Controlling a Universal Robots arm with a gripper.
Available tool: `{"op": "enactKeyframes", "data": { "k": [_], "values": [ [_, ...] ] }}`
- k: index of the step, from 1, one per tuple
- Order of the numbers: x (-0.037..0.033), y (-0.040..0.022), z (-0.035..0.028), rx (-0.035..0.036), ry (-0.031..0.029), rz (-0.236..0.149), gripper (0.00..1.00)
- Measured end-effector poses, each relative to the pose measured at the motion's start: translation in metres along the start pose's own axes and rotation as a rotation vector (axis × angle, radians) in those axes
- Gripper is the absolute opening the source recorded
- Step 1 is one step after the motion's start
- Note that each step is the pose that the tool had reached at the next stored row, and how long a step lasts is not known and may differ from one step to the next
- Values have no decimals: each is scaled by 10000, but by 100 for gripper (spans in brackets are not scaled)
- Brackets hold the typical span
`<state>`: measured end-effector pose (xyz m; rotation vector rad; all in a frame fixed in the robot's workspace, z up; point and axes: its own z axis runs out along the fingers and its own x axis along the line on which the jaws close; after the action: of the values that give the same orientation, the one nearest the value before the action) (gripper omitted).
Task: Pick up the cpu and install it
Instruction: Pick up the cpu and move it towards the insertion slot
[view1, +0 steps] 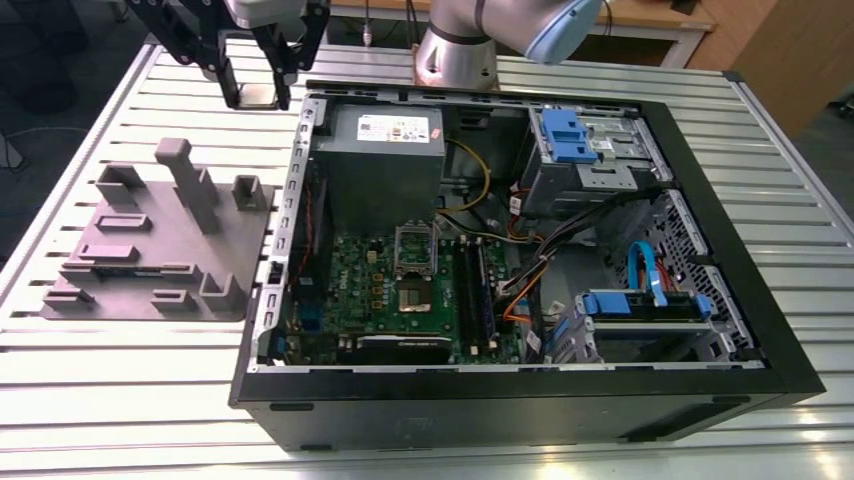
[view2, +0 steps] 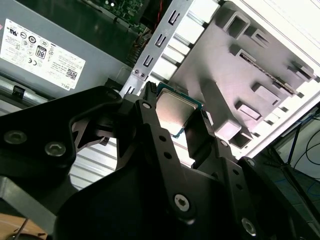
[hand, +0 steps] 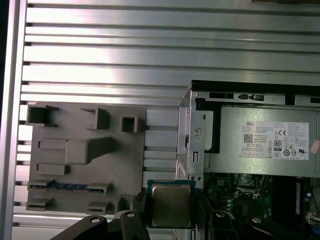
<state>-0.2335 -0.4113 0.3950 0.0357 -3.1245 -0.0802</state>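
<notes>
The cpu (view2: 172, 109) (hand: 171, 204), a small square chip with a silvery top and green rim, is pinched between my gripper's (view2: 176, 125) (hand: 171, 210) black fingers (view2: 150, 127) in both wrist views. In the exterior view the gripper (view1: 256, 90) hangs above the table at the far left corner of the open computer case (view1: 534, 400), between the case and the grey fixture (view1: 160, 240). The motherboard (view1: 400, 300) lies inside the case, its socket (view1: 416, 262) open in the middle, some way from the gripper.
A grey power supply box (view1: 380, 150) (hand: 265, 145) sits in the case's back left corner. Blue drive brackets (view1: 574, 135) and cables (view1: 534, 270) fill the exterior view's right side. The slatted metal table (view1: 134, 400) surrounds everything.
</notes>
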Motion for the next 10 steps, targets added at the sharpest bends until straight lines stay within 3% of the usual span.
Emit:
{"op": "enactKeyframes", "data": {
  "k": [10],
  "values": [
    [-26,-1,0,0,0,0,47]
  ]
}}
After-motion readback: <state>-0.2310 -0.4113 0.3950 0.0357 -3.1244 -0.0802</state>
